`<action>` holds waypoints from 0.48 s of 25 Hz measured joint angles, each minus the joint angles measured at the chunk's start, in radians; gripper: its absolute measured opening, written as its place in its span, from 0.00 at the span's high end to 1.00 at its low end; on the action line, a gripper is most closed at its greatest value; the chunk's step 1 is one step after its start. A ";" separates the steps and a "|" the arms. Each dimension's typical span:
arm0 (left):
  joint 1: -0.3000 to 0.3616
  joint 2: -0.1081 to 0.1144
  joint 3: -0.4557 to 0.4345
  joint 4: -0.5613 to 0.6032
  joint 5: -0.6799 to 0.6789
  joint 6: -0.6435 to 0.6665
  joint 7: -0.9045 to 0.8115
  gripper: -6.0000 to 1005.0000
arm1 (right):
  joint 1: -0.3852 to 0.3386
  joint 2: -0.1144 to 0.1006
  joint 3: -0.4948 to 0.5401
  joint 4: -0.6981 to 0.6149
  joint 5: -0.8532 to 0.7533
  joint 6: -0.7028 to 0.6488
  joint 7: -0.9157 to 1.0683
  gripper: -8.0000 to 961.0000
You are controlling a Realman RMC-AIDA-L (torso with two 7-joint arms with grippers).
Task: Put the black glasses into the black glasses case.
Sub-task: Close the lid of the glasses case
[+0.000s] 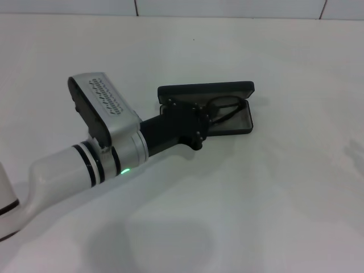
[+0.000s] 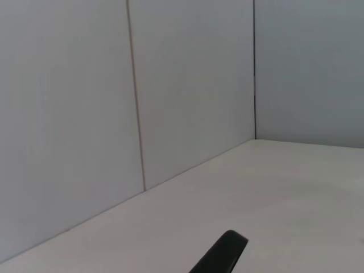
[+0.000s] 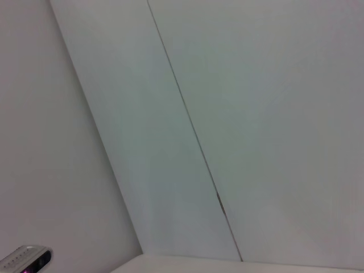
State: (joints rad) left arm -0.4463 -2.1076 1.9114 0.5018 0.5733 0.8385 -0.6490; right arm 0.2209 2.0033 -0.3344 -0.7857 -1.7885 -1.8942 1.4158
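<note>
Nearest me, my left arm (image 1: 85, 165) reaches out, its left gripper (image 1: 196, 122) over the open black glasses case (image 1: 239, 122). The black glasses (image 1: 224, 108) lie inside, lengthwise along the case, directly at the fingertips; jaw state I cannot tell. Right gripper unseen.

**Three cameras, one shared corner of the scene**

The head camera looks forward and down from above the white table (image 1: 273, 193), fairly near, taking in the left arm and the open black glasses case (image 1: 230, 108). The left wrist camera sits low, facing across the tabletop toward the panelled wall (image 2: 187, 85); the dark edge (image 2: 224, 253) in it is probably the case lid, which both views would share. The right wrist camera points up at wall panels, away from the work.
</note>
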 joint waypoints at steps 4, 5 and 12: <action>0.012 0.000 0.053 0.033 -0.069 -0.021 0.046 0.95 | -0.002 0.000 0.000 0.003 0.000 0.000 0.000 0.83; 0.015 0.000 0.057 0.038 -0.074 -0.023 0.052 0.95 | -0.002 0.000 0.000 0.003 0.000 0.000 0.000 0.83; 0.028 0.000 0.131 0.050 -0.232 -0.056 0.218 0.95 | 0.002 0.000 0.000 0.014 0.000 0.001 -0.007 0.83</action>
State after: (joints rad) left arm -0.4182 -2.1077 2.0422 0.5519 0.3408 0.7823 -0.4311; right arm 0.2225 2.0033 -0.3344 -0.7717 -1.7885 -1.8931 1.4084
